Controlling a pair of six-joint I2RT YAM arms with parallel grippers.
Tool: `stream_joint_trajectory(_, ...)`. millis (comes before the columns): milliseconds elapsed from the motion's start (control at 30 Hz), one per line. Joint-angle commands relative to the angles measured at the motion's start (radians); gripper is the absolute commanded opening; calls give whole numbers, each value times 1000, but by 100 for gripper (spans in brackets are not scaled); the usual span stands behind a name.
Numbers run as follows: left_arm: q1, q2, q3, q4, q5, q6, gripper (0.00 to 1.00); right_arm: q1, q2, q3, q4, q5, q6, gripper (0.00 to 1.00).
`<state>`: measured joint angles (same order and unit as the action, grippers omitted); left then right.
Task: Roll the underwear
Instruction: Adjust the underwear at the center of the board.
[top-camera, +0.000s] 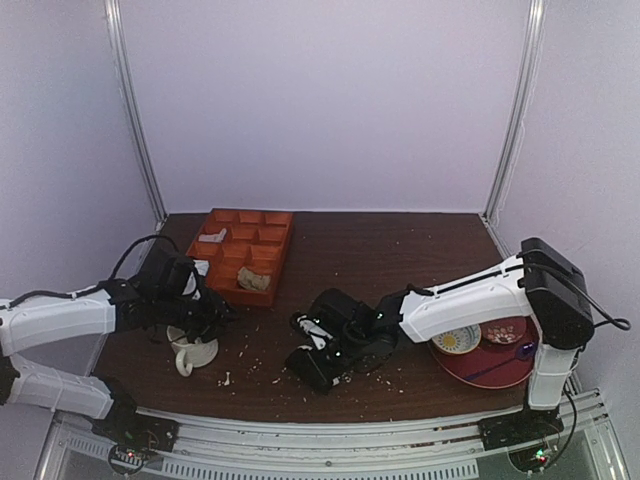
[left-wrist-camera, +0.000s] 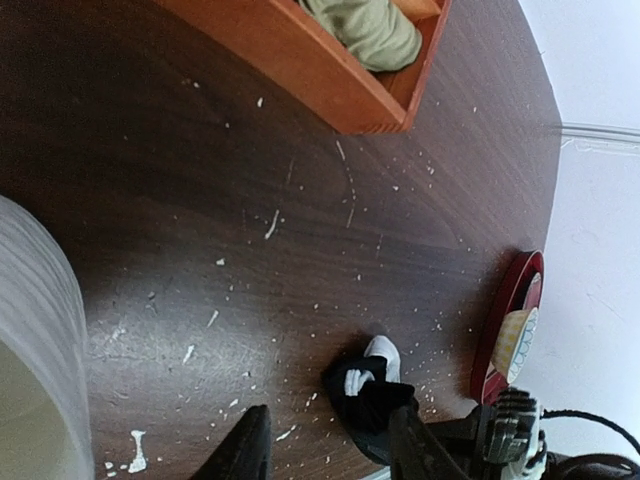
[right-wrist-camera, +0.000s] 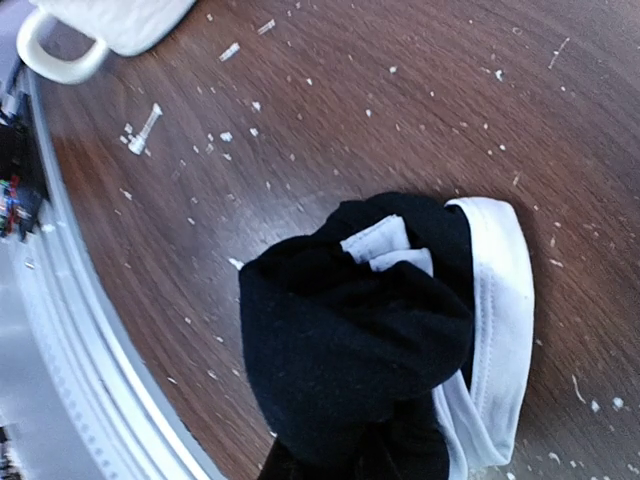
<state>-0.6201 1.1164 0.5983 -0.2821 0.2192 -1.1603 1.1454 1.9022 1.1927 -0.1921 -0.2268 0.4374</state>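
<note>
Black underwear (right-wrist-camera: 370, 340), bunched into a loose lump with its white edging curling out on one side, fills my right wrist view, lying on the dark table (top-camera: 400, 260) near its front edge. My right gripper (top-camera: 318, 340) is clamped shut on the bundle's near end. My left gripper (left-wrist-camera: 330, 445), fingers spread and holding nothing, hovers beside the white mug (top-camera: 192, 352), well apart from the cloth. I judge the fabric light, limp and prone to springing open; the firmer banded edge looks the best place to pinch.
</note>
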Motion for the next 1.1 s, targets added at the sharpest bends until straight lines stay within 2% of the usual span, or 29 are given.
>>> stream_joint_trajectory(0,-65,20,-15,104,-19,-68,55,-42,50,-131,142,-189,96,0)
stream_joint_trajectory(167,-147,119,17,169,-33,-87,56,-75,64,-184,236,-286,124,0)
stream_joint_trajectory(333,-177,204,55,201,-20,-65,56,-102,95,-188,274,-346,138,0)
stream_joint_trajectory(633,-193,272,71,274,29,-32,52,-106,128,-59,62,-328,19,0)
stream_joint_trajectory(800,-199,264,42,301,53,-33,46,-107,158,12,-31,-327,-36,0)
stream_joint_trajectory(1067,-204,218,-10,328,94,0,26,-111,211,115,-139,-345,-83,0)
